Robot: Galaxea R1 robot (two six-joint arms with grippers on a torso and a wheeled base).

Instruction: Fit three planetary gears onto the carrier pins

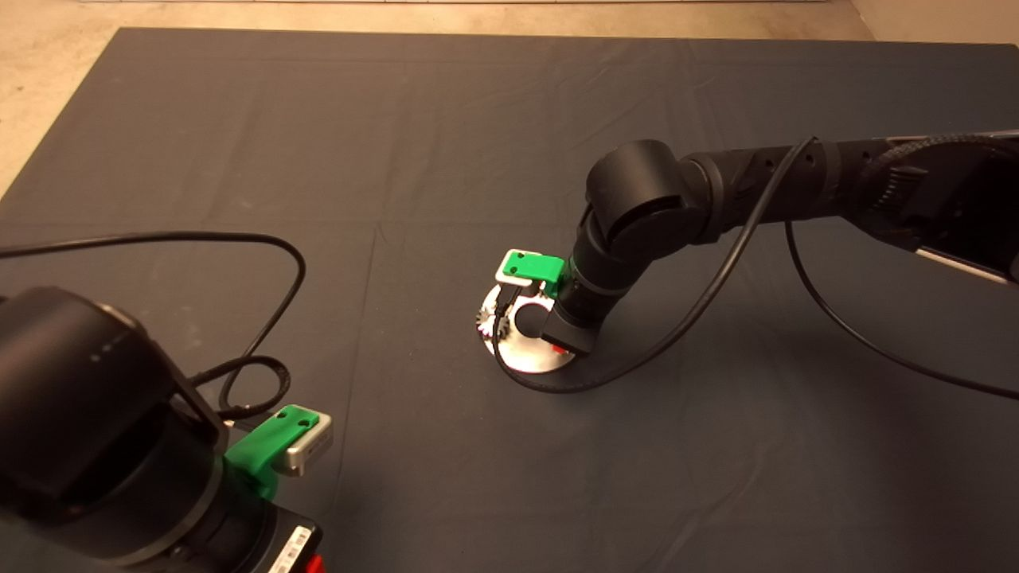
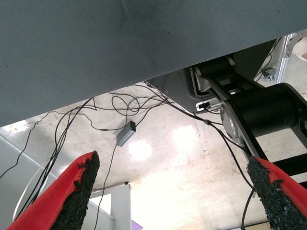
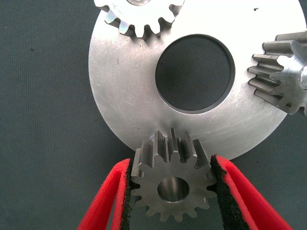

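The round silver carrier disc [image 3: 124,91] with its large centre hole lies on the mat, also seen in the head view as the disc [image 1: 533,360]. Two planetary gears sit on it: one gear [image 3: 139,19] at the disc's far rim and another gear [image 3: 280,76] to one side, with a carrier pin end [image 3: 303,76] showing at its centre. My right gripper [image 3: 171,160] is shut on the third gear [image 3: 172,184], upright over the disc's near edge. Whether a pin is in its hole I cannot tell. The right arm's wrist [image 1: 585,302] hangs right above the disc.
My left gripper [image 2: 172,163] waits open at the mat's lower left edge, facing the floor with loose cables [image 2: 120,105] and a small grey box [image 2: 125,136]. A black cable [image 1: 557,386] loops around the disc's near side. Another cable [image 1: 263,263] lies on the mat at the left.
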